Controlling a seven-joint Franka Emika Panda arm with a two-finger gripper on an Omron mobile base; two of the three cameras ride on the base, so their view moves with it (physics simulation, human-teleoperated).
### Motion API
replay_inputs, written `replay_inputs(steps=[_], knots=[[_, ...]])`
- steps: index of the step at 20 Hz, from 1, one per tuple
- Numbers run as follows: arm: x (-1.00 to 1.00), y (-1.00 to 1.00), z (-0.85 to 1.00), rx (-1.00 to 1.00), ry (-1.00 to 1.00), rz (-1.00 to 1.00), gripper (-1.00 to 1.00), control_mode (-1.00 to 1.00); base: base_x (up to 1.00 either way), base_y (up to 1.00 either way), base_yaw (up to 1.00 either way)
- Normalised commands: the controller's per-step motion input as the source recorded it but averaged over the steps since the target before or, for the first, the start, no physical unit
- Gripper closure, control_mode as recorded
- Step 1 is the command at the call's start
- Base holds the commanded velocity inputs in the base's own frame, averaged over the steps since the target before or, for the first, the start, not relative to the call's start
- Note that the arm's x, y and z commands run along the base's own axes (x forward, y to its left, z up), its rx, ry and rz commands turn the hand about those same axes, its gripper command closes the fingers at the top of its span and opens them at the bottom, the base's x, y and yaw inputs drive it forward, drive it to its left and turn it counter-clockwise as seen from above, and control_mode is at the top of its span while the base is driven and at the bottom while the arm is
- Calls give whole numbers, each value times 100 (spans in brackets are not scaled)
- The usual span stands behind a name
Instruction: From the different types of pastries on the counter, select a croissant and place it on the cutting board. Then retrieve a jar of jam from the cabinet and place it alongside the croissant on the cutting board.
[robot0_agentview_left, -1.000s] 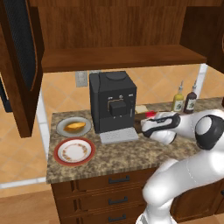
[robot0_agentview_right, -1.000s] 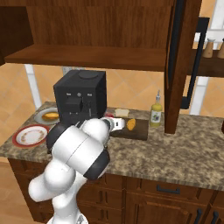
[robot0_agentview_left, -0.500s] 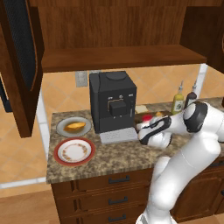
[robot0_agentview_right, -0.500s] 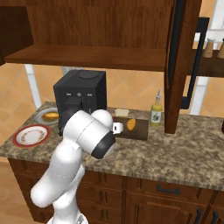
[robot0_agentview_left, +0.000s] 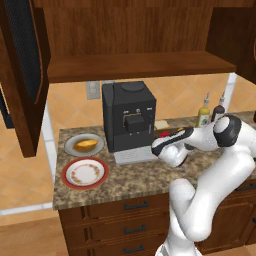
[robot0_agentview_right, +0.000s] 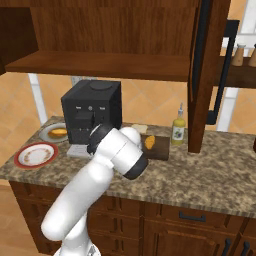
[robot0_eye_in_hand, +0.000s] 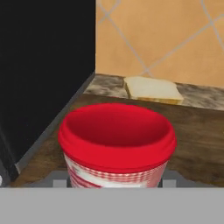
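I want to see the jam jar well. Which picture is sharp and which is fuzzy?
Hand view: the jam jar looms close, red lid soft-edged and slightly fuzzy. Left base view: sharper overall, but the jar is a red sliver beside the hand. Right base view: the arm hides it.

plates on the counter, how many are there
2: a grey plate holding a pastry left of the coffee machine, and a red-rimmed plate in front of it. The arm may hide others.

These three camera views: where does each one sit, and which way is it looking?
Left base view: behind the arm's left, facing the speckled granite counter and black coffee machine; the white arm rises at lower right.
Right base view: behind its right; the arm rises at lower left, past the dark wooden cutting board.
Hand view: looks along the gripper at the red-lidded jam jar.
Both base views share the coffee machine.
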Motion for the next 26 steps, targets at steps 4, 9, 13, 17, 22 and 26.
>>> replay_inputs(steps=[4, 9, 13, 17, 22, 26], knots=[[34, 0, -61, 0, 0, 0, 100, -100, 0, 0, 0], [8, 0, -48, 0, 0, 0, -100, -100, 0, 0, 0], [0, 0, -47, -3, -5, 0, -100, -100, 0, 0, 0], [0, 0, -24, -3, -9, 0, -100, -100, 0, 0, 0], [-6, 0, 11, 0, -9, 0, -100, -100, 0, 0, 0], [0, 0, 15, -2, -3, 0, -100, -100, 0, 0, 0]])
